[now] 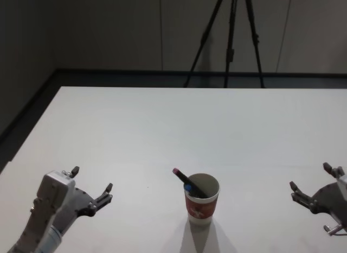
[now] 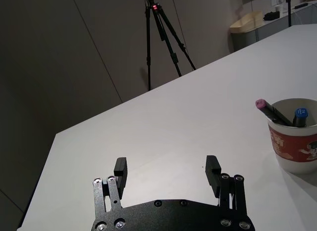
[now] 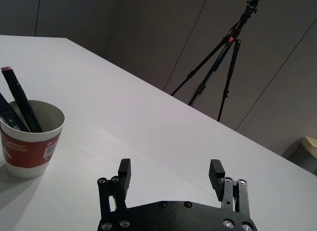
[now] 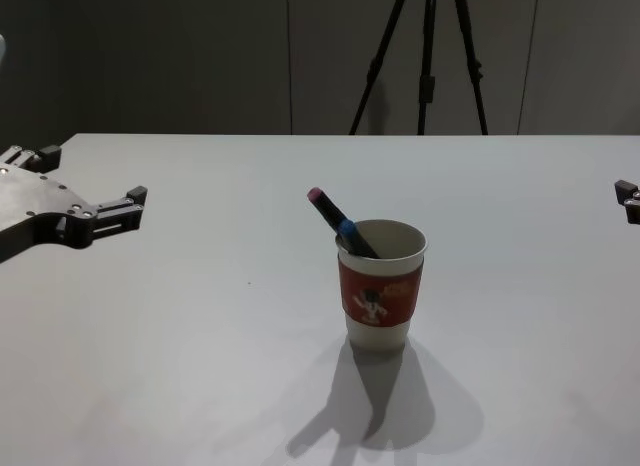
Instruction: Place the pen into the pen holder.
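Two pens stand in the pen holder (image 1: 202,201): the pink-capped pen (image 1: 187,181) leans on the rim toward the robot's left, and a blue-capped pen (image 4: 349,233) sits lower. Task looks done. The holder is upright mid-desk (image 1: 179,122), between the left gripper (image 1: 93,194) and right gripper (image 1: 309,190), well apart from each. Both grippers are released and empty.

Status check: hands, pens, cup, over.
Left hand open, empty, left of the pen holder. Right hand open, empty, on its right. Pink-capped pen and blue-capped pen in it. Nothing in the way.
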Tool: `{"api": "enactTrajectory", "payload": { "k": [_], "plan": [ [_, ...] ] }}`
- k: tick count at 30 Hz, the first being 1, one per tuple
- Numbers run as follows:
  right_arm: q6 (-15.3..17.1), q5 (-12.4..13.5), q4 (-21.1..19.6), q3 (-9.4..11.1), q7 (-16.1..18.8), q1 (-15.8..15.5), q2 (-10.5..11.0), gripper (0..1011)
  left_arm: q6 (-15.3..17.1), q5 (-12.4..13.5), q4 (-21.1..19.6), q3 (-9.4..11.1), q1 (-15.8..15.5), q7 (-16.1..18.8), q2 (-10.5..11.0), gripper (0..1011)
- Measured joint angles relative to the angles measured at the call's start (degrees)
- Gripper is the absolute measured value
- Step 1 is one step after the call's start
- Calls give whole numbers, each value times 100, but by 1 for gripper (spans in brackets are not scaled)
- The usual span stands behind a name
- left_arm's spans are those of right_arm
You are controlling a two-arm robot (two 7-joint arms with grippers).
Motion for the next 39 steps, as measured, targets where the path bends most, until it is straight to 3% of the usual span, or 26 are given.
{"api": "enactTrajectory", "payload": {
  "k": [39],
  "plan": [
    [0, 0, 0, 0, 0, 0, 0, 1001, 0, 0, 0, 0, 0, 0, 0, 1001]
  ]
}}
